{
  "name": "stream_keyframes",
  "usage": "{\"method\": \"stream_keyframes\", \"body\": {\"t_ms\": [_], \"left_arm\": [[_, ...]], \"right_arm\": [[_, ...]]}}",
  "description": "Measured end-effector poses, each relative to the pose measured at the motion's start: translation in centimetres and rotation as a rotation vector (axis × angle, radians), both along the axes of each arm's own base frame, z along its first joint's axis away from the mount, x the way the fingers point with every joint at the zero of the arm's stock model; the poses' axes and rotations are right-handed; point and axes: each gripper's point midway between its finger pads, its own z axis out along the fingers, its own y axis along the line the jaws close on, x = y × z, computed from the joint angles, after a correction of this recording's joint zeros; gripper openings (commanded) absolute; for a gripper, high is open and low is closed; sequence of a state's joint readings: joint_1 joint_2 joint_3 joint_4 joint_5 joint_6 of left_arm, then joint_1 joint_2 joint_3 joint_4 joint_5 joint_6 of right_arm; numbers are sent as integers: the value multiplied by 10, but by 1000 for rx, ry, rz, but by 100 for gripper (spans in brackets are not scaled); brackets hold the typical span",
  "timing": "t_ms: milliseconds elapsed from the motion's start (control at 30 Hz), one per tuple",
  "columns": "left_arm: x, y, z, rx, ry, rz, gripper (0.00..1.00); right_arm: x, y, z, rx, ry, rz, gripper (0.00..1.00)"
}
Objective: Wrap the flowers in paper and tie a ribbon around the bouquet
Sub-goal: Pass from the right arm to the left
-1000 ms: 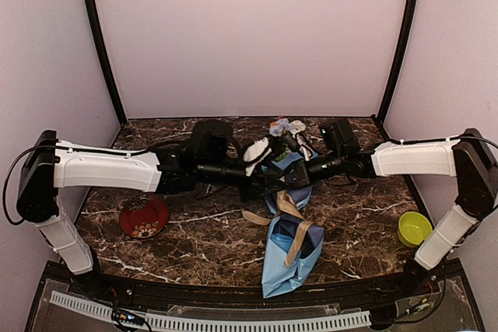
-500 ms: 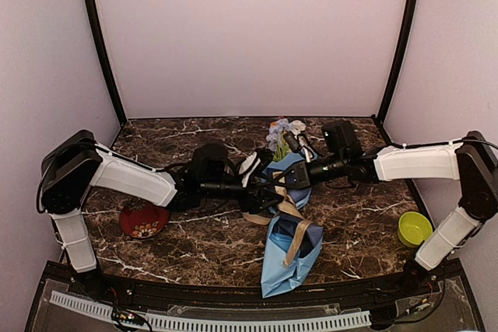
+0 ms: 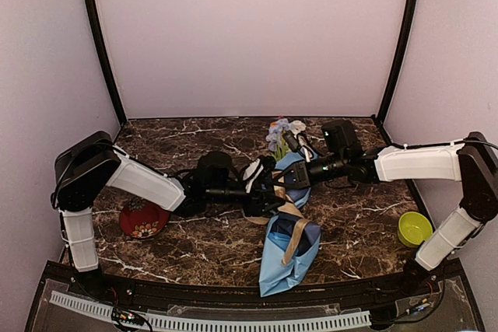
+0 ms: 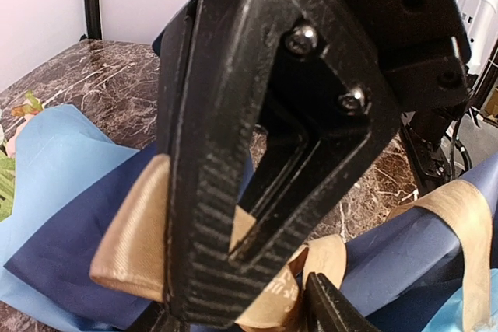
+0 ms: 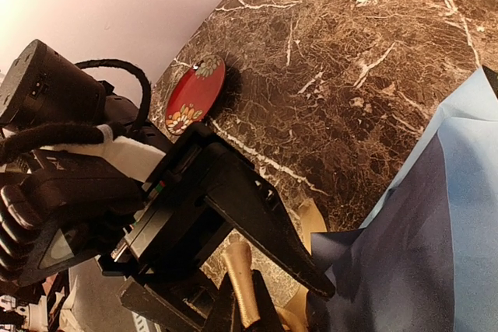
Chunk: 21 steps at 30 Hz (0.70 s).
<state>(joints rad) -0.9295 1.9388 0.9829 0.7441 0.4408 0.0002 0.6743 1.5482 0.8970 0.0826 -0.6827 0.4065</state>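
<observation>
Ribbon (image 4: 128,246): pinched in my R gripper (image 5: 240,312), jaws pressed together on it. My L gripper (image 4: 245,315): jaws apart, straddling ribbon loop. Bouquet (image 3: 289,258) lies mid tabletop (image 3: 179,239), cone tip twd near edge, flower heads (image 3: 282,128) twd far edge.

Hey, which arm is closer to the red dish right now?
Left. The left arm runs right by the far edge of the dish; the right arm is across the table, beyond the bouquet.
</observation>
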Motion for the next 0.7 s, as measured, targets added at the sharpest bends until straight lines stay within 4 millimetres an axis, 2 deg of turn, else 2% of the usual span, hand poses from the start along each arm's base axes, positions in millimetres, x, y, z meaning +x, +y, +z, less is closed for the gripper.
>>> {"method": "stream_keyframes", "body": {"t_ms": [200,300,400,500,600,700], "left_arm": [[0,-1,-17,24,-6,-5,44],[0,-2,-21,33,-18,-10,30],[-1,-3,-20,30,-40,-15,15],[-2,-5,-18,24,-52,-22,6],[-3,-6,-16,16,-62,-28,1],[-4,-6,-15,13,-72,-33,0]], "right_arm": [[-1,0,0,1,1,3,0],[-1,1,0,2,2,6,0],[-2,1,0,1,1,8,14],[-3,0,-1,-11,4,12,28],[-4,-3,0,-36,-2,17,32],[-5,-9,6,-44,-11,13,30]]}}
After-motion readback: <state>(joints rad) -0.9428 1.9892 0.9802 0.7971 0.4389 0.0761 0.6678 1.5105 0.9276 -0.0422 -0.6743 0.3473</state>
